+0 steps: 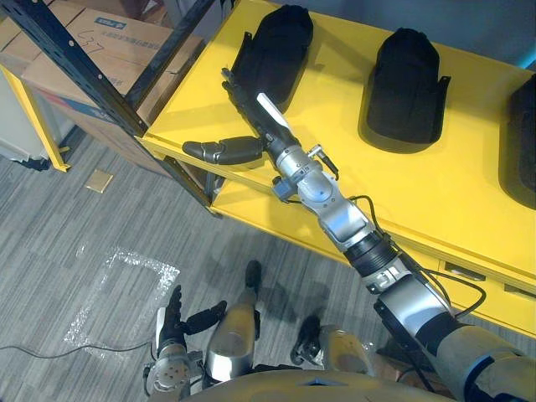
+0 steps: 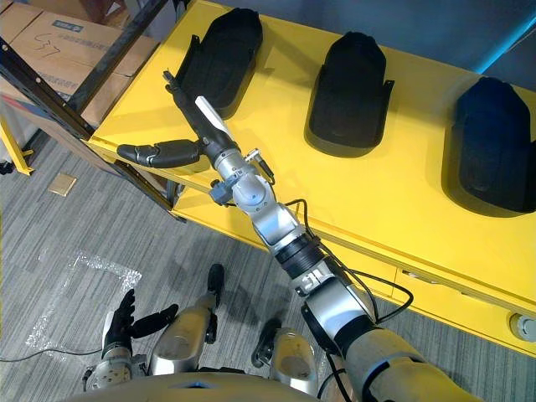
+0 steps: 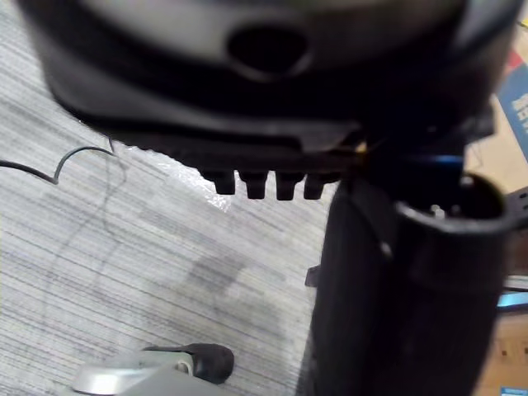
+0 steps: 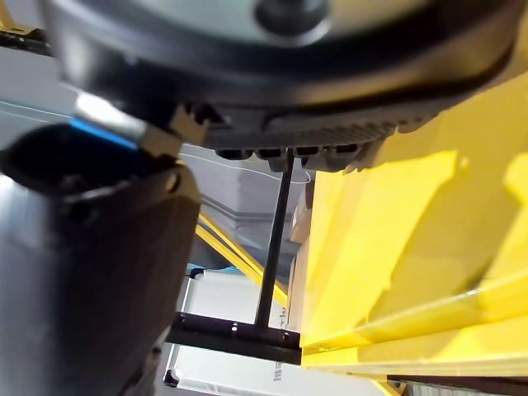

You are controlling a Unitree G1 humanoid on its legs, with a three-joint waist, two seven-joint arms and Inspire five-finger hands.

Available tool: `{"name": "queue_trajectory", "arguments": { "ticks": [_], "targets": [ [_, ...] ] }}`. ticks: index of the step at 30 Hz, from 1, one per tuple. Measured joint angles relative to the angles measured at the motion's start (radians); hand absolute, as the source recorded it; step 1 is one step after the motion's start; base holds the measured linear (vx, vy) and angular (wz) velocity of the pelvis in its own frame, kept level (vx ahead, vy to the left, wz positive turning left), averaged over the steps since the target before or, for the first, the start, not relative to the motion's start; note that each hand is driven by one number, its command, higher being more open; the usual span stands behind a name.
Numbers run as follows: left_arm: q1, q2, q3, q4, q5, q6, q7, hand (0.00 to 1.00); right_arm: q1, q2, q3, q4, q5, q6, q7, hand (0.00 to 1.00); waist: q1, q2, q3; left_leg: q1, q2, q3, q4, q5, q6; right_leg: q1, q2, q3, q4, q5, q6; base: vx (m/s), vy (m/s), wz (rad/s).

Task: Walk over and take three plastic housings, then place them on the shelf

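Observation:
Three black plastic housings lie on the yellow shelf [image 1: 352, 180]: a left one [image 1: 280, 50], a middle one [image 1: 406, 84] and a right one [image 2: 494, 142], cut by the view's edge in the left eye view. My right hand [image 1: 261, 127] reaches over the shelf's front left corner with straight fingers [image 1: 240, 94] lying along the left housing's near edge. Its thumb [image 1: 222, 152] sticks out sideways past the shelf's edge. It is open and holds nothing. Low beside my body hangs my left hand [image 1: 172, 327], fingers relaxed and empty.
Black rack beams [image 1: 92, 79] cross above cardboard boxes [image 1: 92, 50] at the upper left. A yellow frame leg [image 1: 38, 117] stands nearby. On the grey carpet lie a clear plastic sheet [image 1: 126, 293] and a small tan square [image 1: 99, 180].

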Motion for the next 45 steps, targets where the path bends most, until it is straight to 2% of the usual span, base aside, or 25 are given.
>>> {"name": "queue_trajectory", "arguments": {
  "ticks": [8, 13, 18, 22, 24, 28, 30, 31, 32, 35, 38, 40, 41, 45],
  "targets": [
    [0.000, -0.004, -0.002, 0.000, 0.002, 0.000, -0.002, 1.00, -0.002, 0.005, 0.003, 0.000, 0.001, -0.006, 0.005, 1.00, -0.001, 0.008, 0.004, 0.002, 0.001, -0.002, 0.000, -0.001, -0.002, 0.005, 0.003, -0.003, -0.006, 0.000, 0.000, 0.00, -0.003, 0.00],
    [0.001, -0.004, -0.002, 0.012, 0.010, -0.004, -0.004, 1.00, -0.002, 0.005, 0.038, -0.039, 0.046, -0.023, 0.076, 1.00, -0.003, 0.005, 0.003, 0.038, 0.010, 0.018, -0.001, -0.017, -0.008, 0.048, 0.019, 0.016, -0.067, 0.022, 0.007, 0.03, -0.007, -0.12],
    [0.001, 0.007, 0.008, 0.043, 0.029, -0.023, -0.003, 1.00, 0.008, 0.001, 0.127, -0.239, 0.104, -0.023, 0.169, 1.00, -0.014, -0.025, -0.018, 0.060, 0.034, 0.085, -0.001, -0.037, -0.011, 0.090, 0.054, 0.077, -0.179, 0.084, 0.009, 0.07, -0.013, -0.39],
    [-0.003, 0.023, 0.023, 0.081, 0.090, -0.024, -0.021, 1.00, 0.017, -0.003, 0.128, -0.290, 0.163, -0.013, 0.165, 1.00, -0.037, -0.059, -0.069, 0.090, 0.041, 0.131, -0.002, -0.050, -0.012, 0.119, 0.062, 0.121, -0.240, 0.115, 0.012, 0.04, -0.011, -0.35],
    [-0.007, 0.024, 0.028, 0.107, 0.120, -0.024, -0.032, 1.00, 0.049, -0.006, 0.098, -0.291, 0.164, -0.005, 0.132, 1.00, -0.045, -0.064, -0.103, 0.097, 0.049, 0.158, -0.003, -0.062, -0.013, 0.120, 0.070, 0.147, -0.261, 0.131, 0.012, -0.02, 0.004, -0.44],
    [-0.038, 0.030, 0.035, 0.167, 0.134, -0.020, -0.058, 1.00, 0.201, -0.054, -0.071, -0.374, 0.168, 0.024, 0.039, 1.00, -0.070, -0.072, -0.138, 0.110, 0.066, 0.228, -0.005, -0.070, -0.012, 0.109, 0.081, 0.211, -0.295, 0.167, 0.012, -0.06, 0.035, -0.50],
    [-0.050, 0.030, 0.049, 0.200, 0.118, -0.018, -0.076, 1.00, 0.341, -0.095, -0.236, -0.478, 0.204, 0.022, -0.004, 1.00, -0.092, -0.078, -0.147, 0.120, 0.075, 0.278, -0.005, -0.074, -0.010, 0.103, 0.088, 0.262, -0.320, 0.198, 0.015, -0.04, 0.066, -0.73],
    [-0.062, 0.026, 0.065, 0.224, 0.115, -0.017, -0.084, 1.00, 0.434, -0.119, -0.358, -0.535, 0.226, 0.006, -0.021, 1.00, -0.107, -0.080, -0.148, 0.131, 0.075, 0.307, -0.006, -0.079, -0.009, 0.102, 0.088, 0.292, -0.331, 0.211, 0.017, -0.03, 0.064, -0.67],
    [-0.062, 0.024, 0.073, 0.235, 0.111, -0.017, -0.084, 1.00, 0.483, -0.128, -0.422, -0.560, 0.243, -0.004, -0.022, 1.00, -0.119, -0.081, -0.149, 0.137, 0.075, 0.320, -0.006, -0.081, -0.008, 0.103, 0.088, 0.307, -0.337, 0.217, 0.018, -0.02, 0.064, -0.75],
    [-0.043, 0.013, 0.112, 0.269, 0.069, -0.017, -0.080, 1.00, 0.766, -0.166, -0.760, -0.620, 0.348, -0.054, 0.006, 1.00, -0.201, -0.083, -0.189, 0.149, 0.077, 0.395, -0.006, -0.098, -0.012, 0.076, 0.088, 0.380, -0.342, 0.236, 0.025, 0.02, 0.045, -0.71],
    [-0.022, 0.003, 0.154, 0.271, 0.024, -0.018, -0.069, 1.00, 0.985, -0.167, -0.945, -0.600, 0.357, -0.060, 0.014, 1.00, -0.283, -0.074, -0.231, 0.166, 0.088, 0.451, -0.006, -0.112, -0.023, 0.064, 0.097, 0.438, -0.360, 0.252, 0.025, 0.07, 0.005, -0.64],
    [-0.026, -0.005, 0.162, 0.268, 0.002, -0.026, -0.065, 1.00, 1.090, -0.160, -0.983, -0.552, 0.358, -0.071, 0.028, 1.00, -0.317, -0.071, -0.234, 0.179, 0.095, 0.473, -0.006, -0.116, -0.028, 0.063, 0.104, 0.463, -0.361, 0.255, 0.024, 0.02, -0.016, -0.49],
    [-0.030, -0.013, 0.165, 0.269, 0.002, -0.032, -0.064, 1.00, 1.160, -0.139, -0.971, -0.492, 0.380, -0.105, 0.036, 1.00, -0.338, -0.069, -0.238, 0.181, 0.099, 0.482, -0.006, -0.117, -0.029, 0.056, 0.108, 0.469, -0.354, 0.254, 0.024, -0.01, -0.022, -0.32],
    [-0.032, -0.035, 0.176, 0.278, 0.000, -0.036, -0.064, 1.00, 1.241, -0.045, -0.873, -0.333, 0.411, -0.188, 0.028, 1.00, -0.347, -0.063, -0.242, 0.182, 0.104, 0.489, -0.006, -0.118, -0.032, 0.047, 0.112, 0.474, -0.350, 0.251, 0.028, -0.02, -0.017, -0.06]
  ]
}}
